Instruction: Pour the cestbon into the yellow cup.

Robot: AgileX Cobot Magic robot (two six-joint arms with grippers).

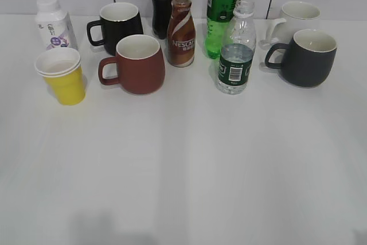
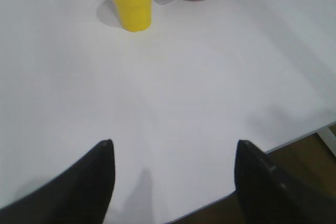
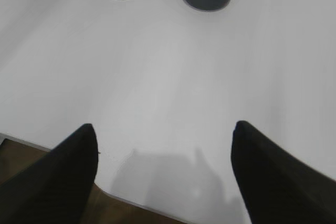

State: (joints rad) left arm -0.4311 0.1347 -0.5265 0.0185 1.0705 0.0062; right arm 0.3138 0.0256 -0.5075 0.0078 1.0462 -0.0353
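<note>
White table [image 1: 183, 176] bare in front. Left gripper [image 2: 173, 153] and right gripper [image 3: 165, 135] wide open, empty, at the near edge. Farther back: yellow cup [image 1: 62, 76] far left, cestbon [image 1: 235, 50] right of centre, uncapped, upright. No grasp yet; next, probably, right gripper closes on the cestbon.

The cestbon [image 1: 235, 50] is clear with a dark green band; yellow cup [image 1: 64, 77], white-rimmed.

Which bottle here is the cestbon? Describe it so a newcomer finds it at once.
On the white table, look right of centre, just left of the dark grey mug. The cestbon stands in front of the tall green bottle: small, clear, uncapped, with a dark green label band, unlike the brown Nescafe bottle.
</note>
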